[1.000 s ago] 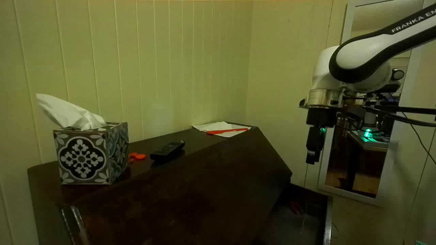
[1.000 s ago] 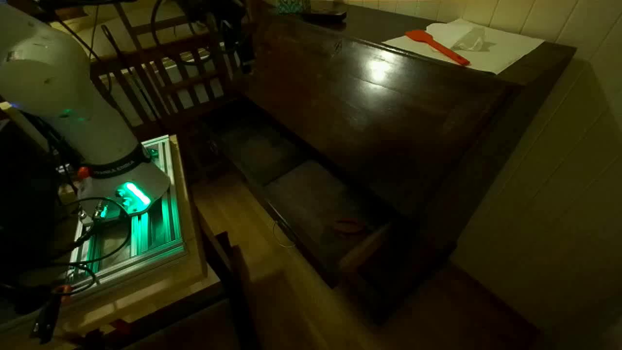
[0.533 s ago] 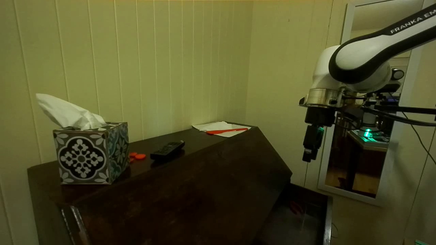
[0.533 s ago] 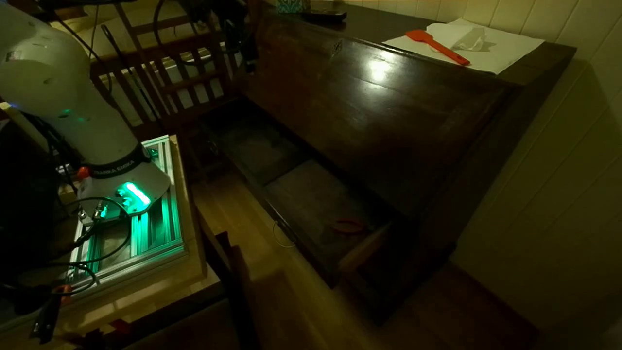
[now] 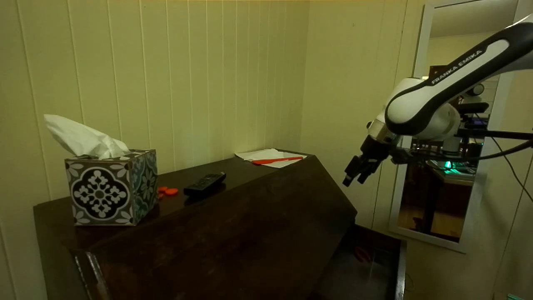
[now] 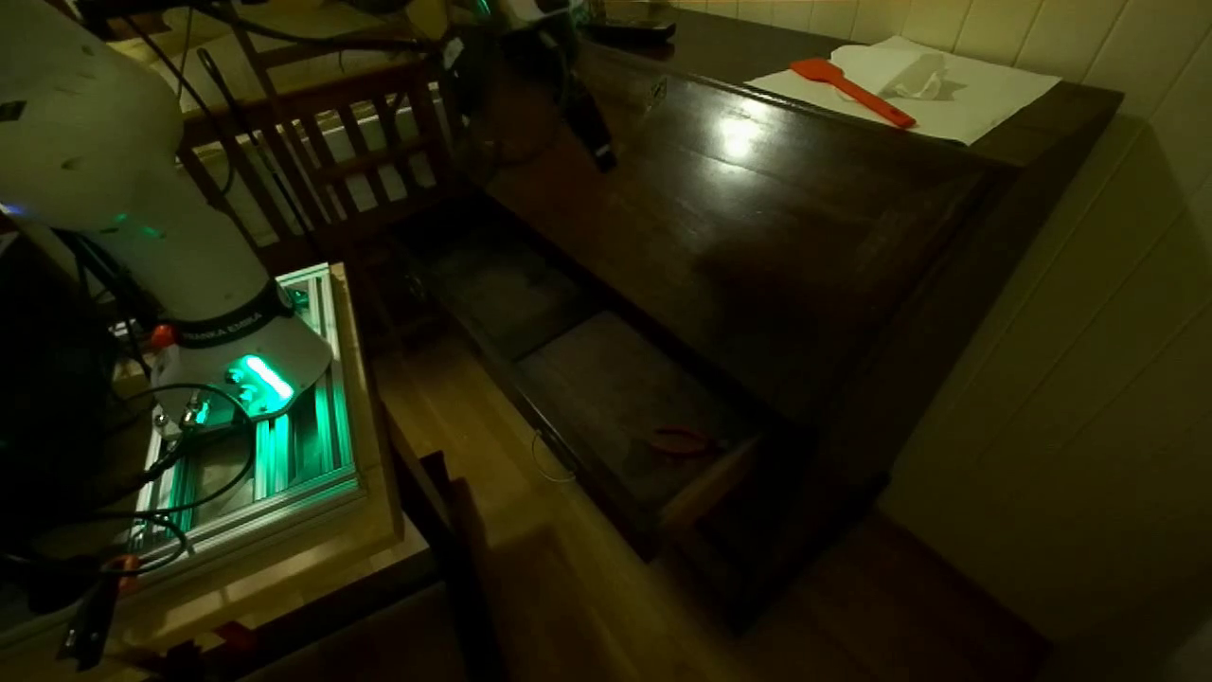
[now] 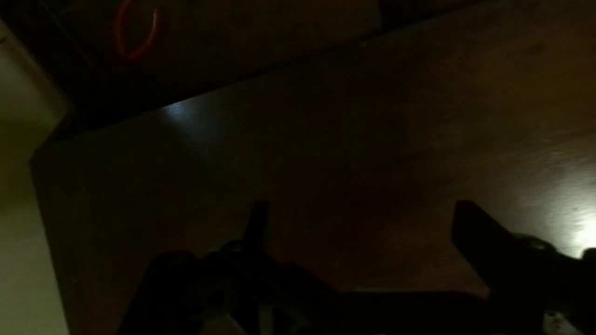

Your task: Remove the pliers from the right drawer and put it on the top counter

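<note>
The pliers, with red handles, lie in the open right drawer. They show in both exterior views (image 5: 362, 255) (image 6: 678, 453) and at the top left of the wrist view (image 7: 132, 56). The right drawer (image 6: 606, 369) is dark wood and pulled out below the cabinet's slanted front; it also shows in an exterior view (image 5: 354, 277). The top counter (image 5: 235, 174) is glossy dark brown. My gripper (image 5: 354, 182) is open, tilted and empty, above the slanted front and apart from the pliers. In the wrist view its fingertips (image 7: 363, 207) are wide apart.
On the counter are a patterned tissue box (image 5: 102, 191), orange discs (image 5: 170, 191), a black remote (image 5: 205, 184) and white paper (image 6: 994, 90) with a red spatula (image 6: 857, 92). A mirror (image 5: 435, 208) leans on the wall. A wooden chair (image 6: 331, 170) stands beyond the drawer.
My arm has moved toward the cabinet and a little lower. The gripper has tilted and now hangs over the slanted front. The pliers and drawer have not moved.
</note>
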Available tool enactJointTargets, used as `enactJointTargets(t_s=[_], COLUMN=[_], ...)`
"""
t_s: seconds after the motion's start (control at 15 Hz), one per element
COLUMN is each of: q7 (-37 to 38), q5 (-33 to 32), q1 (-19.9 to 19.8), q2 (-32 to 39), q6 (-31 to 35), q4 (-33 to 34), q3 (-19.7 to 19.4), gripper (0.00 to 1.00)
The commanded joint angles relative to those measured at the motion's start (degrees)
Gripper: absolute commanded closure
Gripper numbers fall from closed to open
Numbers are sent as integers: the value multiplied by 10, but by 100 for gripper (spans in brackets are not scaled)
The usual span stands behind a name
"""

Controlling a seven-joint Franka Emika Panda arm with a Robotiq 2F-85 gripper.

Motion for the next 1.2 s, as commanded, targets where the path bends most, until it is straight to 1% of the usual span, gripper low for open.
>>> enactJointTargets(t_s=[0.0,0.13,0.27,0.47,0.6,0.67,0.73,0.8,0.93,1.0,1.07,1.13], q7=[18,20,6,-24,-61,-63,-71,-84,-136,-138,-109,-119], q5=[0,15,37,103,164,176,194,215,274,287,247,260], q1=[-25,-33,-34,-35,-43,-51,-58,-69,-100,-107,-84,-93], q2=[98,147,189,235,263,283,298,315,341,348,320,332], q6=[89,106,104,85,77,86,80,89,85,68,89,84], q4=[11,26,43,70,87,95,105,114,137,147,114,124], q3=[-26,-45,-68,-88,-85,-86,-86,-82,-64,-61,-77,-74], gripper=[0,0,0,0,0,0,0,0,0,0,0,0])
